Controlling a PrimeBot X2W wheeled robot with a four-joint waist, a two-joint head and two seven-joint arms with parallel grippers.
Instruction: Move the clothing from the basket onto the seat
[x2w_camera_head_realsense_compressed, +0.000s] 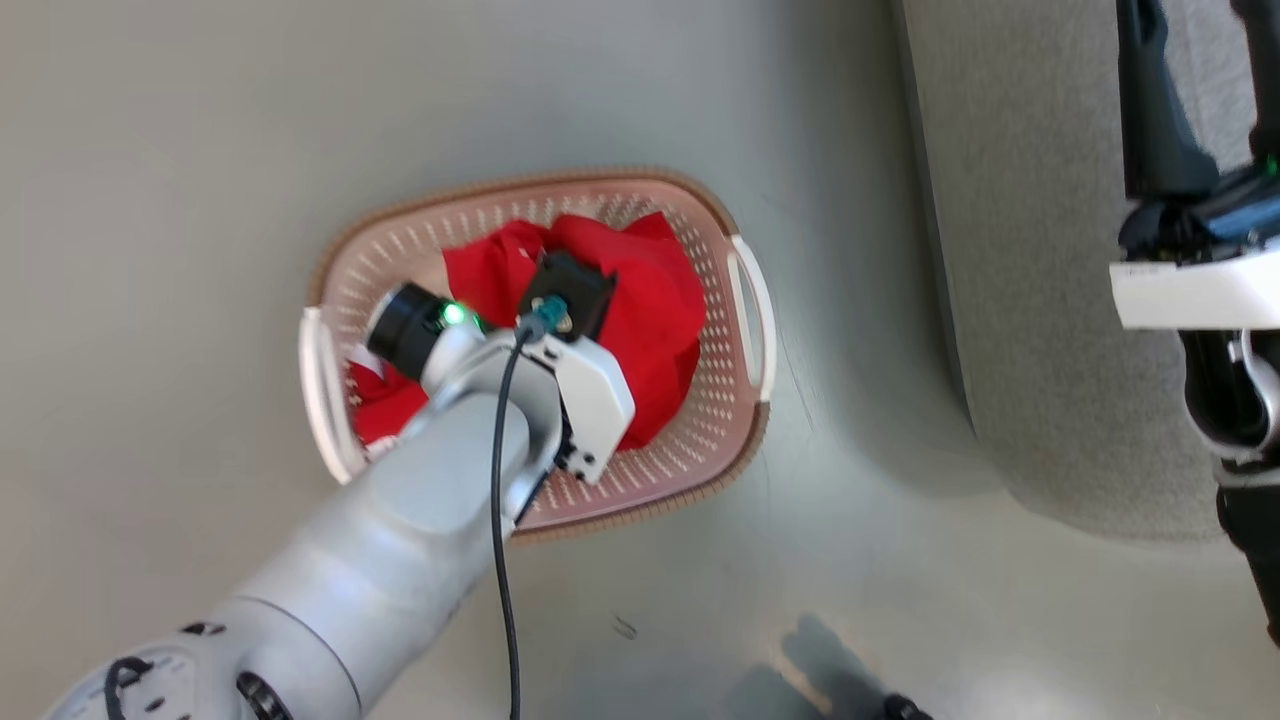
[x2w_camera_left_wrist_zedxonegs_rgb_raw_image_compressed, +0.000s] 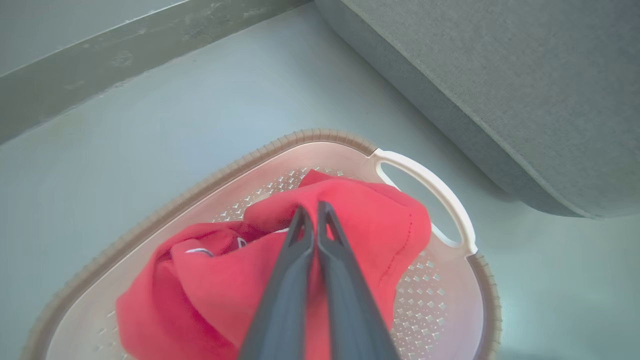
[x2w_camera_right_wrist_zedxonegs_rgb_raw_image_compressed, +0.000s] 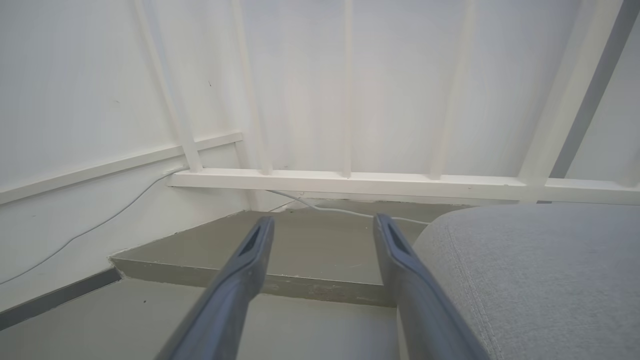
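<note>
Basket (x2w_camera_head_realsense_compressed: 560, 183) on floor (x2w_camera_head_realsense_compressed: 200, 200), left of sofa (x2w_camera_head_realsense_compressed: 1040, 300), apart from it. Clothing (x2w_camera_head_realsense_compressed: 650, 300) heaped in basket. Left gripper (x2w_camera_left_wrist_zedxonegs_rgb_raw_image_compressed: 310, 207) above basket, tips on top of clothing heap. Right gripper (x2w_camera_right_wrist_zedxonegs_rgb_raw_image_compressed: 325, 225) over floor, just beside sofa edge. Wall (x2w_camera_right_wrist_zedxonegs_rgb_raw_image_compressed: 350, 75) behind sofa.

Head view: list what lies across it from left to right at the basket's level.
Left handle of the basket → clothing → right handle → floor → seat → right tool, open.
</note>
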